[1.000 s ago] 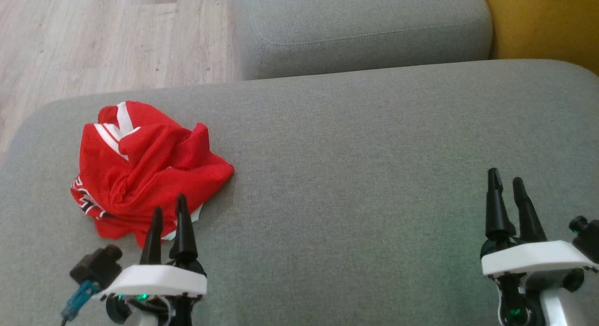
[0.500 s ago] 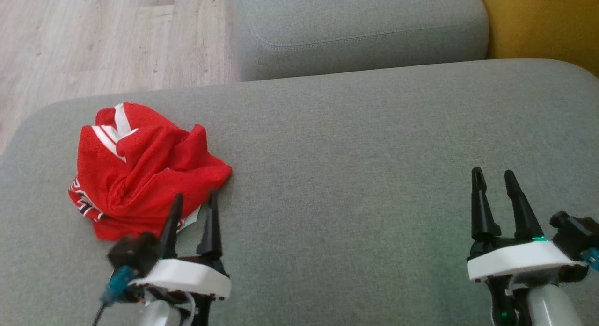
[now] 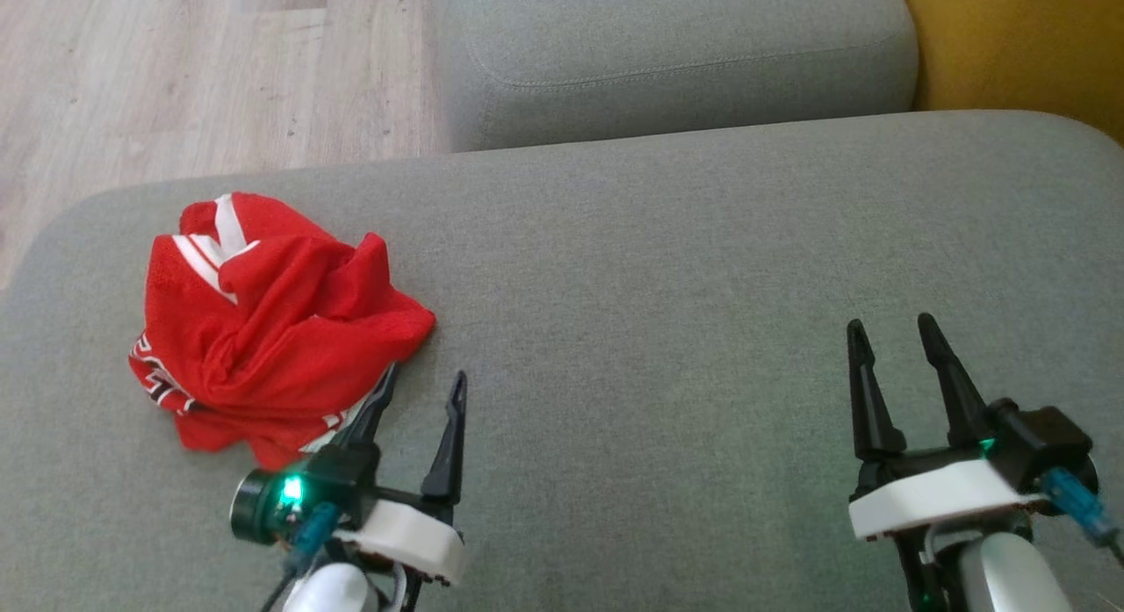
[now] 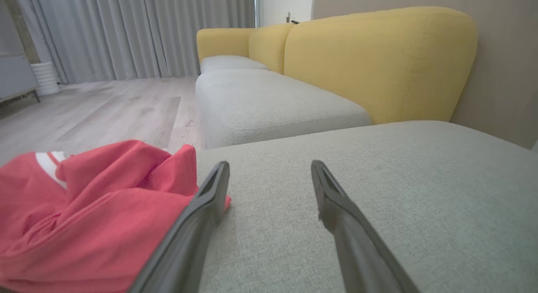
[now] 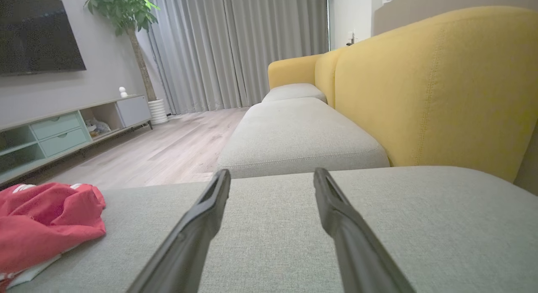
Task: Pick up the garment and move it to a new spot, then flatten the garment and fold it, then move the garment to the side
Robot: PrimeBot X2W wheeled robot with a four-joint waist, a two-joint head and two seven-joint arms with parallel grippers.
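Left hand [image 3: 424, 372] spread wide, one finger just beside the garment [image 3: 263, 322] (red, crumpled) on the cushion [image 3: 667, 270]; right hand [image 3: 889, 322] wide too, empty, well apart.

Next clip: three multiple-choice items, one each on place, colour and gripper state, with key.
1. Where on the grey seat cushion does the garment lie?
A. left end
B. centre
C. right end
2. What colour are the garment's stripes?
A. blue
B. white
C. yellow
3. How does the left gripper stand?
A. shut on the garment
B. shut, empty
C. open, empty
Key: 1 A, it lies at the cushion's left end in the head view; 2 B, white bands cross the red cloth; 3 C, its fingers stand apart with bare cushion between.
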